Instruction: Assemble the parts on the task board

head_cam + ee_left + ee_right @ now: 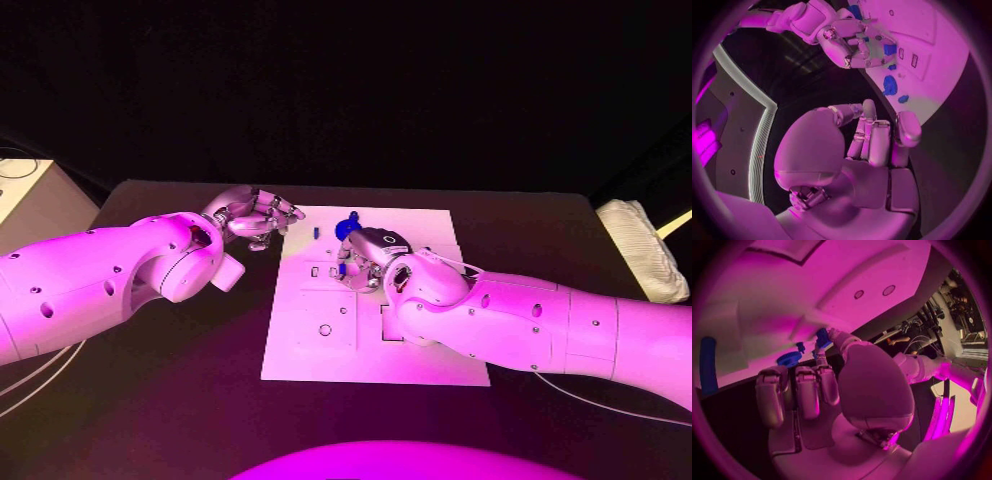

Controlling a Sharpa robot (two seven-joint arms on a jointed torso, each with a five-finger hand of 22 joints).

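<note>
In the middle of the black counter (173, 400) lies the white task board (325, 350), a flat plate with small slots and holes cut into it. The right robot hand (368, 255) rests over the far part of the board, fingers bent down toward its surface. In the right wrist view, its fingertips (821, 356) sit just beside a small blue part (823, 337), touching or nearly touching it; whether the part is actually pinched cannot be told. A round blue part (346, 228) lies on the board just past this robot hand, at its far side, and the same disc shows near the fingertips in the right wrist view (789, 359). A long, slim blue part (707, 365) lies further along the board, well apart from the fingers.

The left robot hand (257, 215) hovers off the board's far left corner, above the dark counter. Its fingers (870, 135) are curled in toward the palm with nothing between them. From the left wrist view, the round blue part (890, 85) and a smaller blue piece (903, 99) lie on the board near its edge, between the two robot hands, apart from the left one.
</note>
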